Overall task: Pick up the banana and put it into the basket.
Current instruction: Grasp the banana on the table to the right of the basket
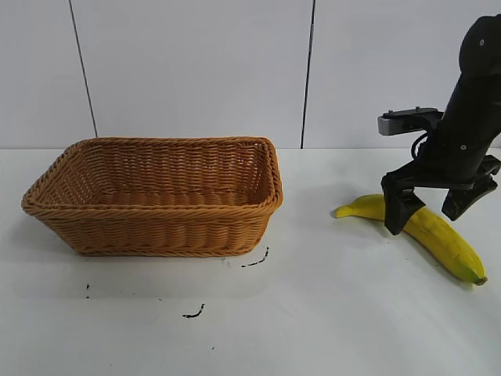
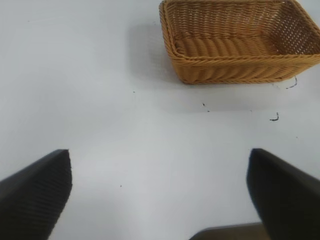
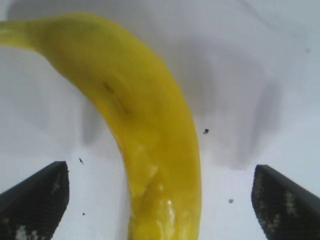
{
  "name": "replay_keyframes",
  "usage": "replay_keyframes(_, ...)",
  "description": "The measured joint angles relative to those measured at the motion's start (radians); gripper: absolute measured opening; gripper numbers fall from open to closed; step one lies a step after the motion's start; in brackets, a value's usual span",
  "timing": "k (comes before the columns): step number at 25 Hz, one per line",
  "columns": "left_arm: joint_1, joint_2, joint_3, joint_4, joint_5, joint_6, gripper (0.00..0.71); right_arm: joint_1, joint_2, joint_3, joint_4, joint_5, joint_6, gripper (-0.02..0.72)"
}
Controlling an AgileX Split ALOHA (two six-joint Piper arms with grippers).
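**Ana:** White counter (image 1: 329, 313) under a pale panelled wall (image 1: 196, 70) with 2 dark seams. What sits furthest left?

**Ben:** The wicker basket (image 1: 156, 196), tan-brown with a braided rim, resting flat on the counter. Nothing lies inside it that I can see. A few small dark marks (image 1: 254, 261) dot the counter just in front of its near right corner.

**Ana:** And the left end effector (image 2: 160, 195)?

**Ben:** Only its own wrist camera shows it. The 2 dark ribbed fingers (image 2: 37, 192) are spread wide over bare counter, gripping nothing, with the basket farther off.

**Ana:** Moving right?

**Ben:** The banana (image 1: 442, 235) lies on the counter well apart from the basket, its stem end pointing toward the basket and its greenish-brown tip toward the right edge.

**Ana:** The right end effector (image 1: 434, 207)?

**Ben:** It hangs low over the middle of the banana, spread wide, 1 finger on each side of the fruit. In the right wrist view the fingers (image 3: 35, 200) stand clear of the yellow skin, counter showing on both sides, so it grips nothing.
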Motion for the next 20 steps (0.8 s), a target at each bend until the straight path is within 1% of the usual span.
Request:
replay_keyframes(6,0.000,0.000,0.000,0.000,0.000,0.000,0.690,0.000,0.000,0.000,-0.022,0.000,0.003,0.692)
replay_keyframes(10,0.000,0.000,0.000,0.000,0.000,0.000,0.690,0.000,0.002,0.000,-0.022,0.001,0.006,0.692)
replay_keyframes(13,0.000,0.000,0.000,0.000,0.000,0.000,0.690,0.000,0.004,0.000,-0.022,0.010,0.022,0.692)
replay_keyframes(20,0.000,0.000,0.000,0.000,0.000,0.000,0.690,0.000,0.013,-0.001,-0.022,0.013,0.022,0.692)
